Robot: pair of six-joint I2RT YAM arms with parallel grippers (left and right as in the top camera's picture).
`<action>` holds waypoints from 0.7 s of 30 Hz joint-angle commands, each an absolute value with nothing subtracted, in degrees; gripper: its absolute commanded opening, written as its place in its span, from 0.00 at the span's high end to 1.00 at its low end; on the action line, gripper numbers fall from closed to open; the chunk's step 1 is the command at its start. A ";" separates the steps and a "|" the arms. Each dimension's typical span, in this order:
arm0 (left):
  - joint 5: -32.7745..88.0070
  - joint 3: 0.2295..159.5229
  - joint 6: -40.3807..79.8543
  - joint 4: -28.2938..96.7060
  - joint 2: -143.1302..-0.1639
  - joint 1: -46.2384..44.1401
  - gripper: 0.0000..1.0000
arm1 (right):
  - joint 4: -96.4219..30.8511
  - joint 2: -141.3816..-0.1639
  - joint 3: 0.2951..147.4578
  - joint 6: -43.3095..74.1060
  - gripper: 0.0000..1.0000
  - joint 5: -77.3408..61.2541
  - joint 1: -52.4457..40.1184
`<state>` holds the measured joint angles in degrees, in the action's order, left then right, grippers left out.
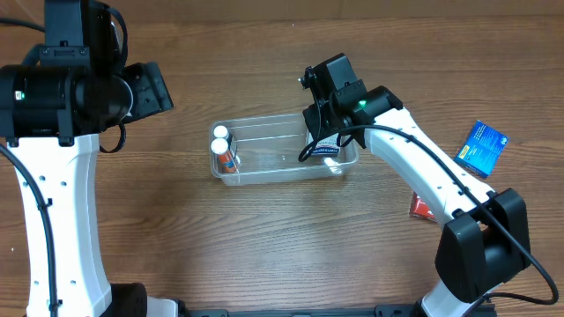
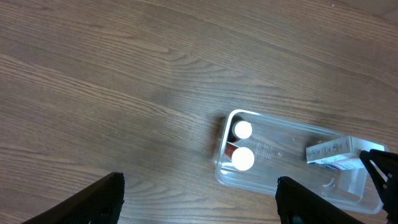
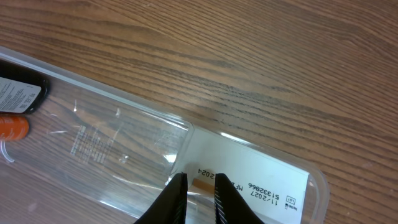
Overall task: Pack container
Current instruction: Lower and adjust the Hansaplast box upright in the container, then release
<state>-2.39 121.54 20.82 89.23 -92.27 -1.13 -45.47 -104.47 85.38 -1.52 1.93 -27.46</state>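
Observation:
The clear plastic container (image 1: pixel 264 123) lies on the wooden table at the centre. Two white-capped bottles (image 1: pixel 220 139) lie at its left end and also show in the left wrist view (image 2: pixel 242 144). My right gripper (image 1: pixel 319 132) is over the container's right end, shut and empty, by a white printed box (image 3: pixel 261 177) just inside the rim. The box also shows in the left wrist view (image 2: pixel 333 150). My left gripper (image 2: pixel 199 202) is open and empty, high above the table to the left of the container (image 2: pixel 283 182).
A blue box (image 1: pixel 483 147) lies on the table at the far right. A red packet (image 1: pixel 421 207) lies partly under my right arm. The left arm's base stands at the left edge.

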 commanded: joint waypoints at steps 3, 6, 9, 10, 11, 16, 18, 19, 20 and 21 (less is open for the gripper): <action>-3.16 122.26 19.70 89.41 -92.25 -1.13 0.20 | -45.25 -104.88 85.54 -1.17 0.83 2.50 -27.64; -3.20 122.26 19.68 89.41 -92.25 -1.13 0.20 | -46.39 -106.50 85.54 0.05 0.84 2.50 -27.64; -3.20 122.26 19.68 89.38 -92.25 -1.13 0.20 | -48.25 -107.85 85.54 0.03 0.83 1.83 -27.64; -3.18 122.26 19.68 89.38 -92.25 -1.13 0.20 | -48.73 -108.29 85.54 0.03 0.83 1.85 -27.64; -3.18 122.26 19.68 89.41 -92.25 -1.15 0.20 | -49.08 -108.64 85.52 0.03 0.83 1.87 -27.64; -3.20 122.26 19.66 89.78 -92.25 -1.13 0.20 | -48.66 -109.58 85.54 0.05 0.83 1.91 -27.64; -3.40 122.26 19.68 89.84 -92.25 -1.13 0.20 | -48.38 -109.54 85.56 0.03 0.83 1.93 -27.64; -3.60 122.26 19.66 89.86 -92.25 -1.13 0.20 | -48.40 -109.51 85.58 0.05 0.83 1.93 -27.64; -3.60 122.26 19.66 89.84 -92.25 -1.13 0.20 | -48.47 -109.36 85.58 0.05 0.83 1.93 -27.64; -3.60 122.26 19.66 89.82 -92.25 -1.13 0.20 | -48.47 -109.23 85.58 0.08 0.83 2.17 -27.64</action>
